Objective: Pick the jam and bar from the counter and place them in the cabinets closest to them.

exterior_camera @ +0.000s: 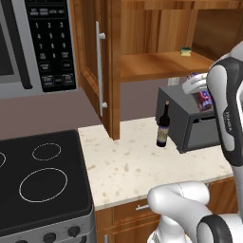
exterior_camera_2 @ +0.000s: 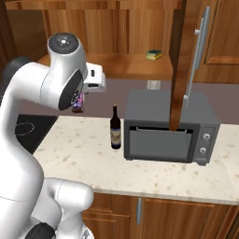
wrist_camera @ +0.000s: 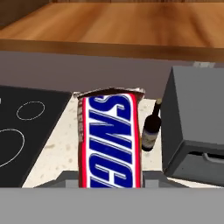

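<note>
Bar (wrist_camera: 110, 140) stands gripped in the closed hand (wrist_camera: 109, 186), its long axis running across the fingers, raised above the desk (exterior_camera: 142, 161); the open cabinet's shelf (exterior_camera: 156, 64) lies ahead and higher.

The gripper (exterior_camera: 201, 92) sits half behind the robot's own forearm in the left base view, so its fingers cannot be made out; in the right base view the arm's big joint covers all but a sliver of it. The bar (wrist_camera: 110, 140) it clamps runs off under the bottom of the hand view, its lower end and the fingertips on it hidden. To the pincer's right, the toaster oven (wrist_camera: 194, 127) is cut by the hand view's edge. The bottle's (wrist_camera: 151, 127) label, just right of the bar, is too small to read. On the shelf above and beyond the pincer, the sponge (exterior_camera: 186, 51) is not seen in the hand view.
</note>
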Available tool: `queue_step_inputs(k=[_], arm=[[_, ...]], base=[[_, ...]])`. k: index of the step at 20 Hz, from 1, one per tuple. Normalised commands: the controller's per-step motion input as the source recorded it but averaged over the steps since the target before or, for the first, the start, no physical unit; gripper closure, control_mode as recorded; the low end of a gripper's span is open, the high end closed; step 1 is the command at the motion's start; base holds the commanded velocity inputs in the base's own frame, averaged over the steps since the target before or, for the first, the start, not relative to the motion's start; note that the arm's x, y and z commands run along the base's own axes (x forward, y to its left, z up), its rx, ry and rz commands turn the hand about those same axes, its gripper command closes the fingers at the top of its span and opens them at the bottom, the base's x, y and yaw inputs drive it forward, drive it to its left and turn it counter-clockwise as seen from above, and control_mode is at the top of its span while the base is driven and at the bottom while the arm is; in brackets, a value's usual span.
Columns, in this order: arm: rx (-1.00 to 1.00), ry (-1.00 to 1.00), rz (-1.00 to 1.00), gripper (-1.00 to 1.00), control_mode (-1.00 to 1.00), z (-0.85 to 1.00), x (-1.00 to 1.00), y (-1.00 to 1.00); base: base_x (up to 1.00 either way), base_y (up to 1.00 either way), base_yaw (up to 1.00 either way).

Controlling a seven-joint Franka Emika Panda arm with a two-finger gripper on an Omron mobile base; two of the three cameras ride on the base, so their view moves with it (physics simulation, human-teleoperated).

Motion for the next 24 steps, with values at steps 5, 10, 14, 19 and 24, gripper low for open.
queue_step_inputs(k=[5, 10, 14, 19, 24], arm=[[-0.03, -0.07, 0.03, 1.00, -1.00, 0.16, 0.32, 0.09], [-0.02, -0.10, 0.02, 1.00, -1.00, 0.43, 0.16, 0.05], [-0.03, -0.10, 0.04, 1.00, -1.00, 0.42, -0.01, 0.06], [-0.04, -0.01, 0.03, 1.00, -1.00, 0.00, 0.09, 0.06], [0.00, 0.00, 0.02, 1.00, -1.00, 0.03, 0.43, 0.00]], base=[[0.00, 0.00, 0.00], [0.00, 0.00, 0.00], [0.00, 0.00, 0.00], [0.00, 0.00, 0.00], [0.00, 0.00, 0.00]])
